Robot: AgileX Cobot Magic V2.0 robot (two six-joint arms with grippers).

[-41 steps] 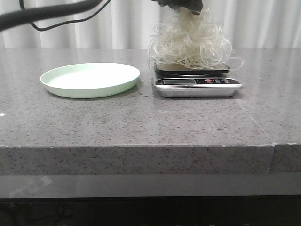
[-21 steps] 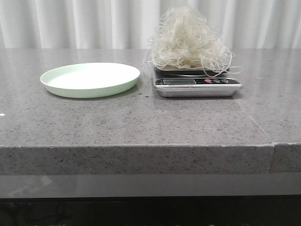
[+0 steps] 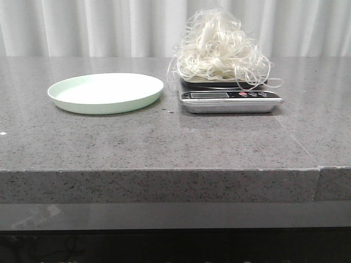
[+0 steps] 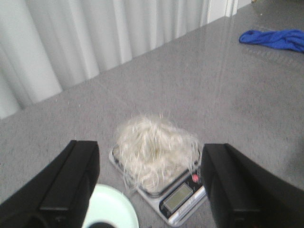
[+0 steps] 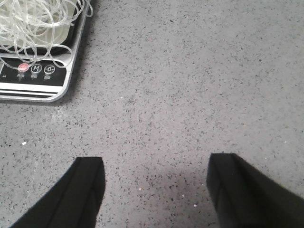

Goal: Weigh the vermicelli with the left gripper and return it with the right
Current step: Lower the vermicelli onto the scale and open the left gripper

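Front view: a grey speckled stone table (image 3: 164, 142) is seen stretching across the frame, its polished top ending in a thick square edge toward the bottom. At upper right of centre, a fluffy mound of thin, wiry, translucent white vermicelli (image 3: 222, 49) is heaped on a kitchen scale (image 3: 230, 98), with loose strands curling out over the platform's sides. The scale is made of brushed silver metal with a dark weighing platform, a small rectangular display and a row of round buttons, one of them red, along its front strip. Just to the left of it, apart from it, a shallow round plate (image 3: 106, 93) of pale green, smooth and matt, is laid flat on the stone. Pleated white curtains (image 3: 88, 27) are hung behind the table.

In the left wrist view, the left gripper (image 4: 149, 190) is shown spread wide, its two black blocky fingers (image 4: 71, 183) standing at either side of the lower frame with nothing between them; the vermicelli and scale are seen well beyond them, in the lower centre, and a crumpled blue cloth (image 4: 275, 39) is seen at upper right.

In the right wrist view, the right gripper (image 5: 156, 190) is likewise held apart over bare stone, with the scale's corner and glassy noodle loops at upper left.
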